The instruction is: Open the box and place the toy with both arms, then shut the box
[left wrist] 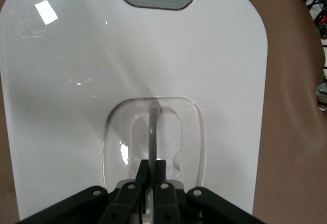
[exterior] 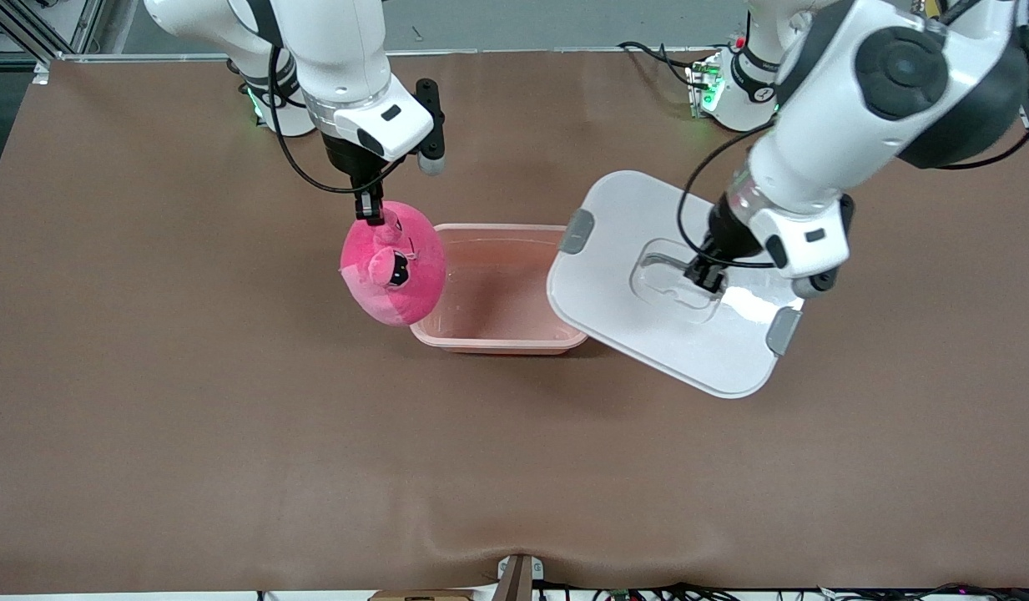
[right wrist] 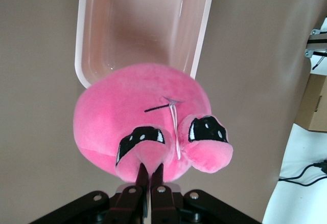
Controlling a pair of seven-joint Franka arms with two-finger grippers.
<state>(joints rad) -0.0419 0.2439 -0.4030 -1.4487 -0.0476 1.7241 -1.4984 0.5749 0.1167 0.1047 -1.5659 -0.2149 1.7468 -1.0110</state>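
Lid (exterior: 648, 284): nearest the camera, lifted aside by left gripper (exterior: 704, 275), clamped on its handle (left wrist: 153, 132).
Toy (exterior: 393, 263): dangles from right gripper (exterior: 370, 213), pinched tight, over the box rim.
Box (exterior: 497, 334): open, empty, awaiting toy.

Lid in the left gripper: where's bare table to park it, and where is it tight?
Bare table runs wide between the box and the front camera, also toward each arm's end. Tight spot: the box's rim, with the toy hanging from the right gripper at one end and the lid, held by the left gripper, overlapping the other.
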